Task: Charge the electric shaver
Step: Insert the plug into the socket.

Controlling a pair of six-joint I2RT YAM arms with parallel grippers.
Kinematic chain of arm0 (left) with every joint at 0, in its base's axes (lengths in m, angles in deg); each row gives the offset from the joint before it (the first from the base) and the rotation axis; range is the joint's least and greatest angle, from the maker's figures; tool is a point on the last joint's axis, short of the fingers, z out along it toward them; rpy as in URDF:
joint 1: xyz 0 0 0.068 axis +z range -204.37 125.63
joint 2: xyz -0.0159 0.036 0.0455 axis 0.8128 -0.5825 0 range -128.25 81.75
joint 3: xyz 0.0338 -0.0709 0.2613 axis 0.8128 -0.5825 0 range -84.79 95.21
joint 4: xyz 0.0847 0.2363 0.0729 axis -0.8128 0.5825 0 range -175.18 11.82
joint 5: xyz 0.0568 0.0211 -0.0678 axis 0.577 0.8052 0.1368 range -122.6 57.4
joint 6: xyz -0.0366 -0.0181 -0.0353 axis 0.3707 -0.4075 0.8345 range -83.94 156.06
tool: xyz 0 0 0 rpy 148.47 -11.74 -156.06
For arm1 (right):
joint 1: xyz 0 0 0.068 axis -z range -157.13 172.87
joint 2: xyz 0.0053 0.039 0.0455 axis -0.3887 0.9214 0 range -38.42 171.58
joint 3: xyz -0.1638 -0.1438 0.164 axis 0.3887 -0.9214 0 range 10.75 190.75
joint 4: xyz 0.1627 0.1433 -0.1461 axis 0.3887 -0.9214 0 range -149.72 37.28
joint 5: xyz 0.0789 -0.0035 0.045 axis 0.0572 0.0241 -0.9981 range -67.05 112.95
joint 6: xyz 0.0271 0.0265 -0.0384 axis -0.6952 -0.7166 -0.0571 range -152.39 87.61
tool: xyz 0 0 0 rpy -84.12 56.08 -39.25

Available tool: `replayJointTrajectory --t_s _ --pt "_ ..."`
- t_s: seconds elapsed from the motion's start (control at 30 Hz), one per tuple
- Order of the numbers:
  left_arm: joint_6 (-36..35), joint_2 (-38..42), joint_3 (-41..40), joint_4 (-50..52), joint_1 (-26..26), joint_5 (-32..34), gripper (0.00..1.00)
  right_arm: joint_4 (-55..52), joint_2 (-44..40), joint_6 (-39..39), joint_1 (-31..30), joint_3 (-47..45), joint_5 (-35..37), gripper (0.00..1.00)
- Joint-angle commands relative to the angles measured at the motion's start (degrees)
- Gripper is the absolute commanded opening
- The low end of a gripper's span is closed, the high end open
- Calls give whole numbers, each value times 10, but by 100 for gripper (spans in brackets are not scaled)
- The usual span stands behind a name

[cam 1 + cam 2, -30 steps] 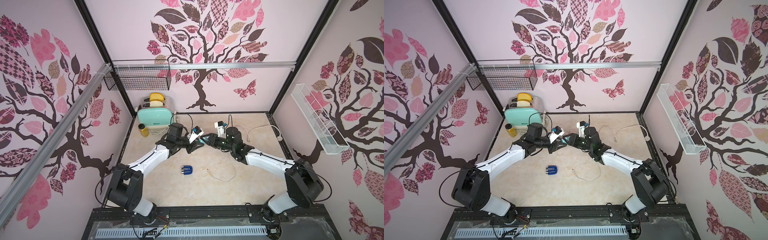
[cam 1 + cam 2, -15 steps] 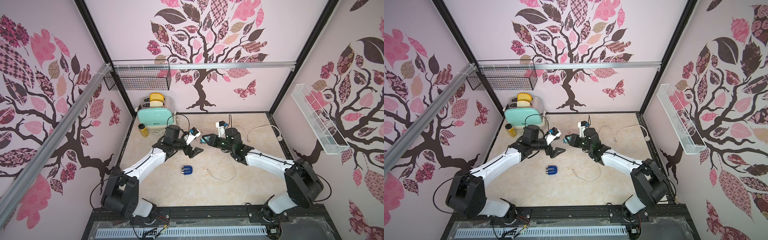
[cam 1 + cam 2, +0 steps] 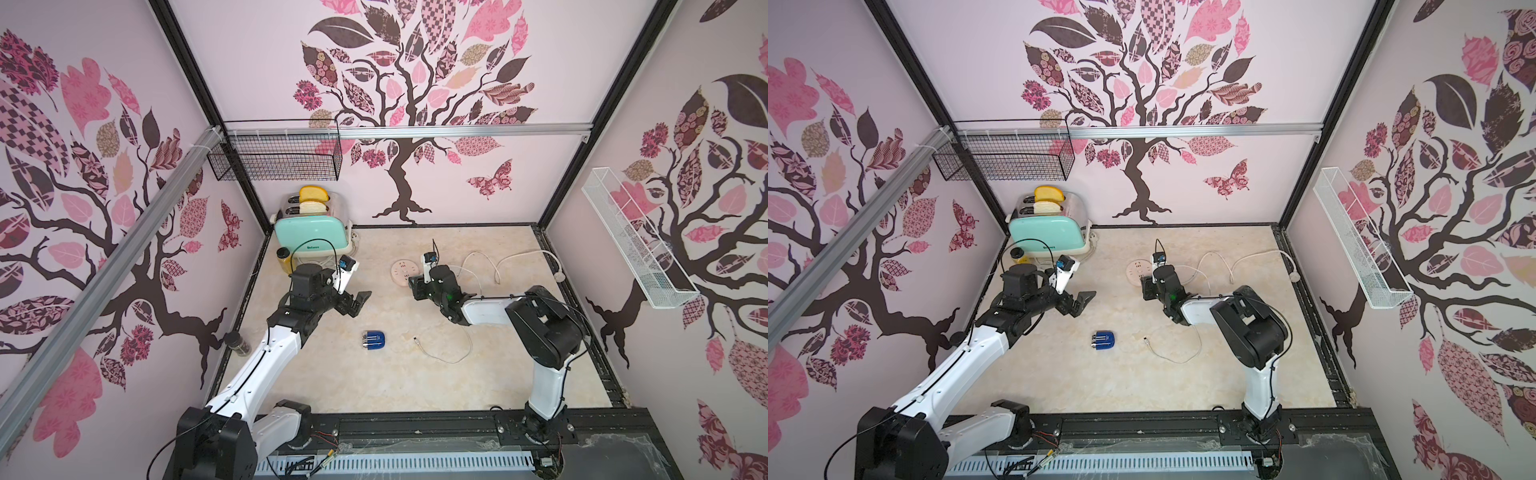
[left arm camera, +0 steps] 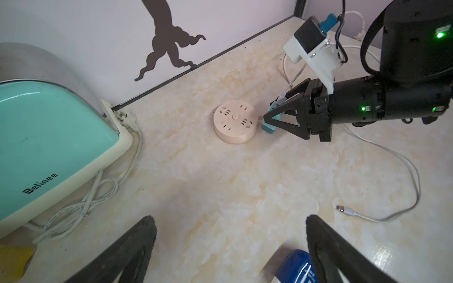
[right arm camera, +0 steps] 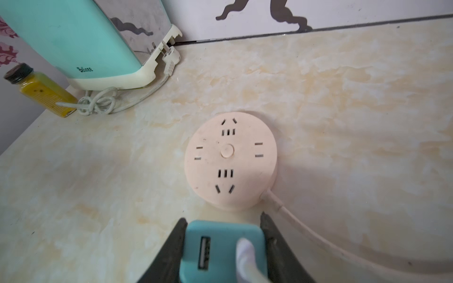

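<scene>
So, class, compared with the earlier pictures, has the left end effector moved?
Yes. The left end effector has drawn back from the round power strip toward the toaster side, and its jaws now stand open.

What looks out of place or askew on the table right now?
Nothing is spilled or broken. The teal adapter sits tilted in the right gripper beside the power strip, not plugged in. The cable's free end lies loose near the electric shaver. The left gripper is open and empty.
</scene>
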Motion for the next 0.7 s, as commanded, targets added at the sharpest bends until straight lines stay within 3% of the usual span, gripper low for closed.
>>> replayJointTrajectory --t_s 0.0,0.67 --pt "18 -3 -9 -20 11 18 98 25 12 45 -4 57 25 0" --pt "25 -21 -15 -34 24 17 98 -74 91 89 -7 176 57 0"
